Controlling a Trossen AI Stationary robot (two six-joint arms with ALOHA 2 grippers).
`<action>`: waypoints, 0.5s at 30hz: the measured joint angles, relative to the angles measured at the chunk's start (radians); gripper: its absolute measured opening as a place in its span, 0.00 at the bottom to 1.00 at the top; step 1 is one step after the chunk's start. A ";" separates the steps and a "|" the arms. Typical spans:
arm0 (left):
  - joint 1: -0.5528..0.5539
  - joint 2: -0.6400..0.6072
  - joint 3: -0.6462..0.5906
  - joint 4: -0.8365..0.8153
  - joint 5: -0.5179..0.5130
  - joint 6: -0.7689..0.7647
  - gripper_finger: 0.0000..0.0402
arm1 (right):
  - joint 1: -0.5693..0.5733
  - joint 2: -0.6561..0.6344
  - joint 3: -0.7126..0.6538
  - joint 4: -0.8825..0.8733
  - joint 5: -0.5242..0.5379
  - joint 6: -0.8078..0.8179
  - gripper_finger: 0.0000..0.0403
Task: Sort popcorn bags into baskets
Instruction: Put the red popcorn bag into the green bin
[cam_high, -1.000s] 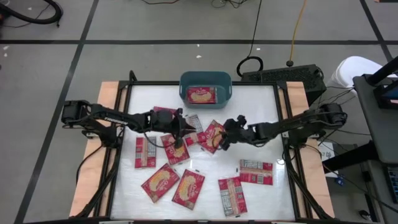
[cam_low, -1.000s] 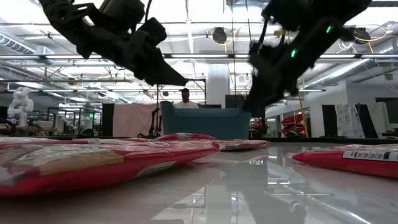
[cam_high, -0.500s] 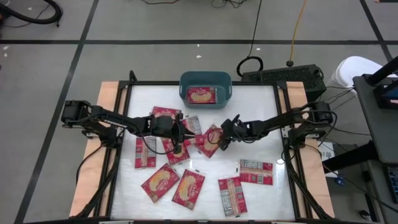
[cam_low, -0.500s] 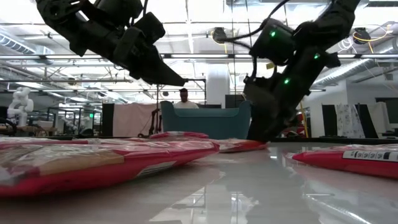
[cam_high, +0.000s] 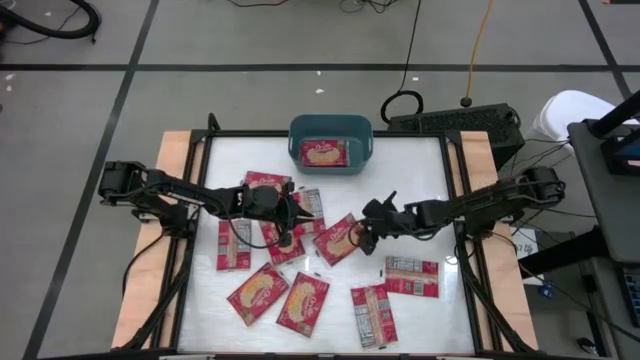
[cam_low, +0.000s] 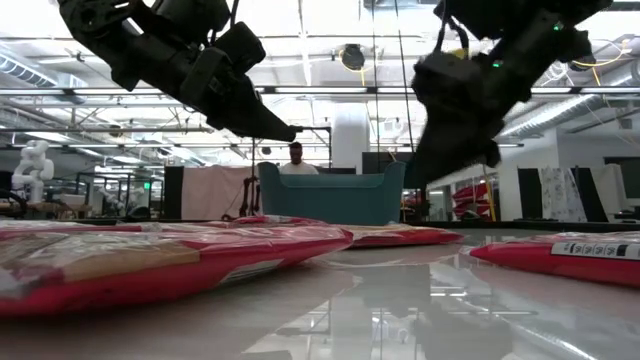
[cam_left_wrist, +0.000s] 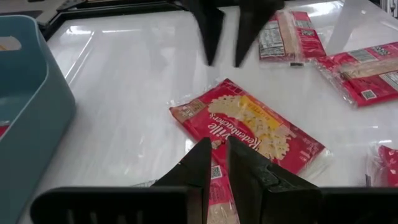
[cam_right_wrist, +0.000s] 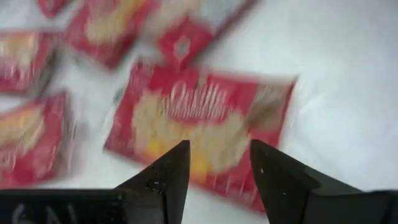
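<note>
Glossy red film popcorn bags (cam_high: 338, 241) on a glossy white table (cam_high: 420, 190).
</note>
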 joint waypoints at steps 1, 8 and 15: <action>0.000 0.000 0.000 0.000 0.000 0.000 0.14 | -0.012 -0.001 0.001 0.003 0.037 -0.018 0.40; 0.000 0.000 0.000 -0.001 0.000 -0.027 0.14 | -0.164 0.068 0.000 0.064 -0.052 -0.131 0.50; -0.006 0.000 0.000 -0.009 0.000 -0.049 0.14 | -0.260 0.145 0.000 0.077 -0.226 -0.254 0.63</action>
